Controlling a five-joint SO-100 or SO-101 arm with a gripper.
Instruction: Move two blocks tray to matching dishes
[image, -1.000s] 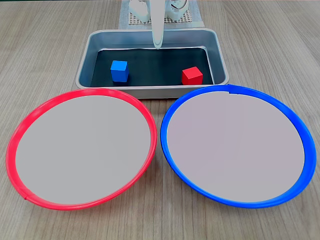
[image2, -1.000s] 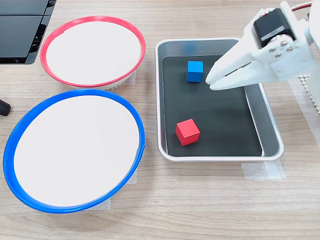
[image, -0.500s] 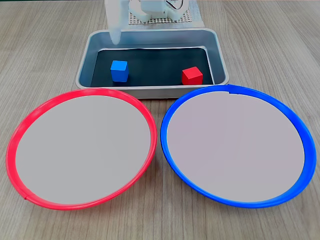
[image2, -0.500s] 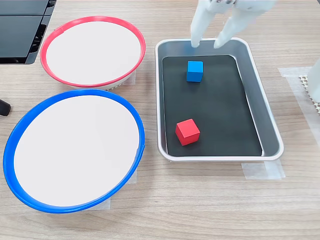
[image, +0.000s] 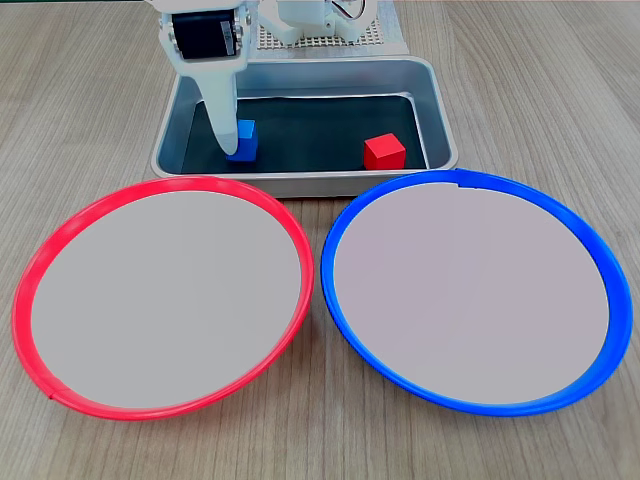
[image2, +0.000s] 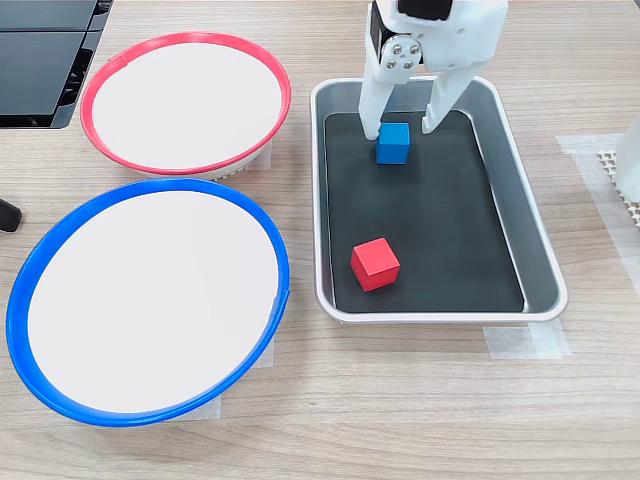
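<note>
The tool (image2: 401, 128) reaches down into the tray (image2: 545, 262) with its two white fingers (image2: 371, 112) spread apart, released, one on each side of the blue block (image2: 392, 143). In a fixed view the finger tips stand at the block's far edge, and whether they touch it cannot be told. In the other fixed view one finger (image: 222, 112) covers the left part of the blue block (image: 246, 141), which sits on the dark bottom in the left half of the tray (image: 440, 130).

The red block (image: 384, 152) lies well apart from the tool, in the right half of the tray in that view, and in the tray's near part in the other (image2: 375, 264).

Both dishes stand on the wooden counter (image: 560, 90) outside the tray. The red-rimmed dish (image: 40, 262) is near left and the blue-rimmed dish (image: 600, 260) near right in one fixed view, their rims just beside each other. In the other, the red-rimmed dish (image2: 92, 88) is far left and the blue-rimmed dish (image2: 20, 300) near left.
</note>
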